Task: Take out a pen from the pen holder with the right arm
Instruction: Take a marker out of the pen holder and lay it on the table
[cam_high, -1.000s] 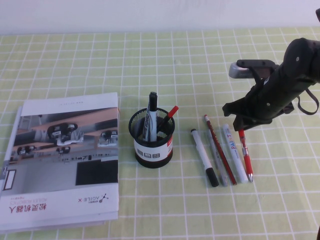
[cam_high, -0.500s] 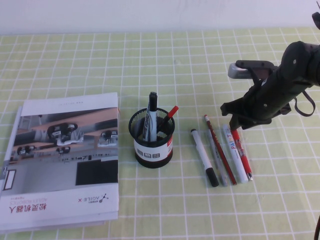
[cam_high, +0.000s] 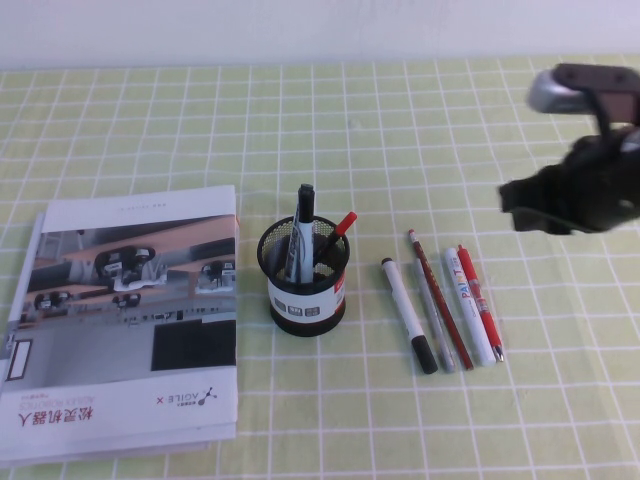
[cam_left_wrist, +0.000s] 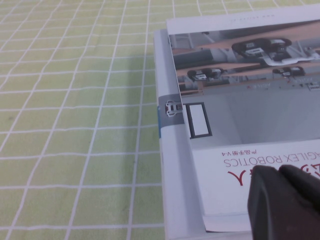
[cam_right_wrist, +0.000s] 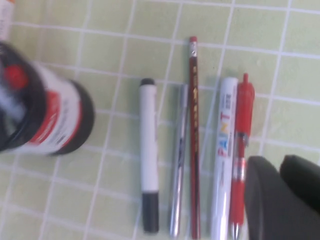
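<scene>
A black mesh pen holder (cam_high: 303, 280) stands mid-table with a black marker (cam_high: 300, 225) and a red-capped pen (cam_high: 338, 228) upright in it. Right of it lies a row of pens; the red pen (cam_high: 480, 300) is the outermost, flat on the cloth. My right gripper (cam_high: 520, 210) hovers above and to the right of that row, shut and holding nothing. In the right wrist view its fingers (cam_right_wrist: 265, 200) sit close together beside the red pen (cam_right_wrist: 242, 150), with the holder (cam_right_wrist: 40, 115) blurred at the edge. My left gripper (cam_left_wrist: 280, 172) is shut in front of the booklet.
The row also holds a white marker (cam_high: 408, 315), a silver pen (cam_high: 435, 320), a red pencil (cam_high: 438, 298) and a white paint pen (cam_high: 468, 305). A booklet (cam_high: 130, 320) lies left of the holder on the green checked cloth.
My right gripper let the red pen down beside the white paint pen, then rose and pulled away to the right, its jaws closing again. The holder and left arm stayed still.
</scene>
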